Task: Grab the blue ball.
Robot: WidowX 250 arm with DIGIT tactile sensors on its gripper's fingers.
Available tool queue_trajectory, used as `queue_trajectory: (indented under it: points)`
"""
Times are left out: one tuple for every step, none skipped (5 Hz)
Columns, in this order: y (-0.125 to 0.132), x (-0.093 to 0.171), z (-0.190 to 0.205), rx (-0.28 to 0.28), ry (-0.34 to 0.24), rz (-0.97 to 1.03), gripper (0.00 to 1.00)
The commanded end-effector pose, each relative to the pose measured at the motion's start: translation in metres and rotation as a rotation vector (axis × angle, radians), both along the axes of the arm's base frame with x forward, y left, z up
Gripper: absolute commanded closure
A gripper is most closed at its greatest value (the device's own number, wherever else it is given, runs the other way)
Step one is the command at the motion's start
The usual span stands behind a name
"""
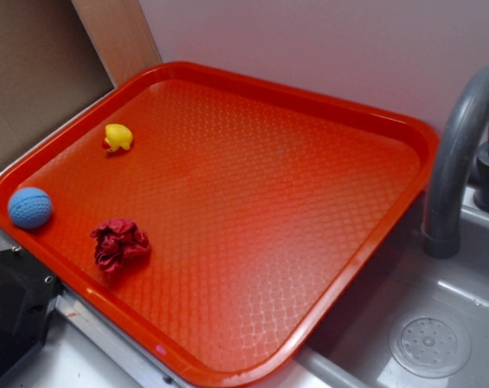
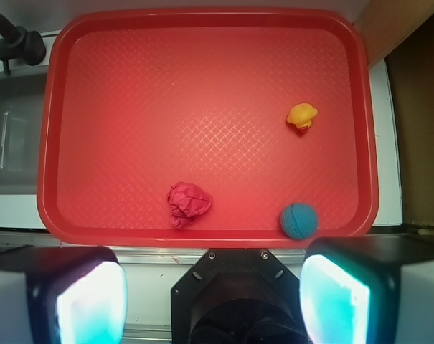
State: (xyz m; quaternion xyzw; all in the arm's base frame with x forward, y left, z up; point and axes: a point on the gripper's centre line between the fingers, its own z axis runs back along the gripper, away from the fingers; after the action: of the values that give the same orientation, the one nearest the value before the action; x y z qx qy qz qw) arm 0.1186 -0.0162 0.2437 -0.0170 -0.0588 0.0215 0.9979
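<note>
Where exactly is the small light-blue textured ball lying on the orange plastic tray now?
In the exterior view the light-blue textured ball lies at the left rim of the orange plastic tray, left of the crumpled dark red cloth and below the yellow rubber duck.

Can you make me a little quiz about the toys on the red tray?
1. True or false: the blue ball sits in the middle of the red tray.
2. Which thing is nearest the ball? A) yellow duck B) red rag C) grey tap
3. Fill in: the gripper fingers are wide ____ and hold nothing.

Key: 1 false, it lies by the tray's rim. 2 B. 3 open.
</note>
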Motion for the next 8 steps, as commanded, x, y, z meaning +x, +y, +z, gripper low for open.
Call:
queue_trajectory:
  points:
    - [0.0, 0.0, 0.0, 0.0, 0.0, 0.0, 0.0]
    - [0.024, 0.021, -0.05, 0.078, 0.043, -0.051, 0.0]
    - [0.043, 0.024, -0.098, 0.172, 0.066, -0.091, 0.0]
    - [0.062, 0.013, -0.148, 0.189, 0.09, -0.137, 0.0]
    - [0.067, 0.002, -0.197, 0.218, 0.104, -0.181, 0.0]
    - [0.084, -0.002, -0.228, 0.233, 0.133, -0.181, 0.0]
    - [0.095, -0.002, -0.234, 0.273, 0.162, -0.139, 0.9]
    - [0.108, -0.005, -0.219, 0.284, 0.151, -0.09, 1.0]
